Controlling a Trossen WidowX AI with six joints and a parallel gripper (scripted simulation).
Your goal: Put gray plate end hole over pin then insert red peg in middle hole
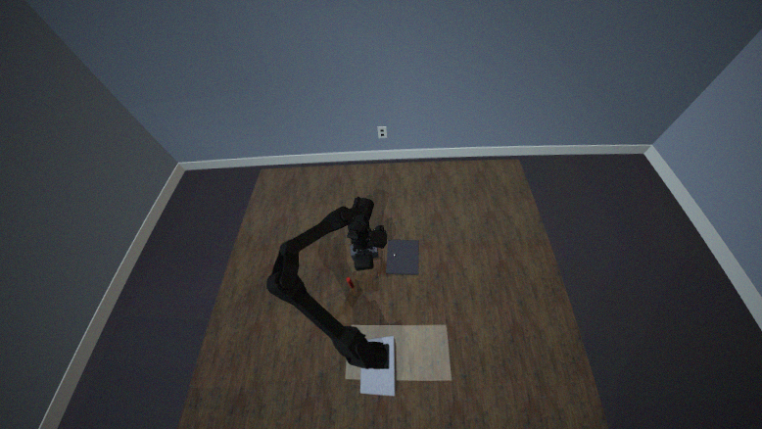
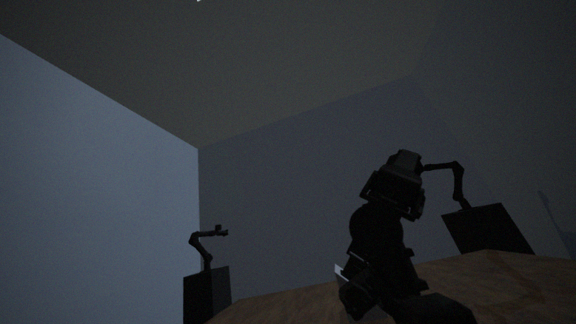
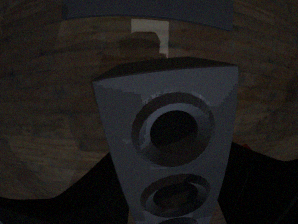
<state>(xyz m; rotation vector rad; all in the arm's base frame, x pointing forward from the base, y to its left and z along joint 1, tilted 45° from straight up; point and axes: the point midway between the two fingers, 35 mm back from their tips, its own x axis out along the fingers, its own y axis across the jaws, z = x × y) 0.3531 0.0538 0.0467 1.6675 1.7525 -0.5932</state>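
My gripper (image 1: 364,256) (image 3: 172,167) is shut on the gray plate (image 1: 374,252) (image 3: 114,102), with a dark finger against each long side. Three round holes show in the plate in the wrist view, the lowest cut off by the frame edge. I cannot tell whether the plate touches the table. The base (image 1: 404,264) (image 3: 150,8) is a dark gray square just right of the gripper in the top view, with a small pale pin (image 1: 394,255) on it. The red peg (image 1: 350,282) is apart from the gripper, toward the arm's mount; only a red speck shows in the wrist view.
The arm (image 1: 314,309) bends around the left side of the peg. Its mount is over a white block (image 1: 378,383) and a pale mat (image 1: 423,352) at the near side. A pale angled shape (image 3: 150,25) lies between plate and base in the wrist view. The exterior view shows mostly dark silhouettes.
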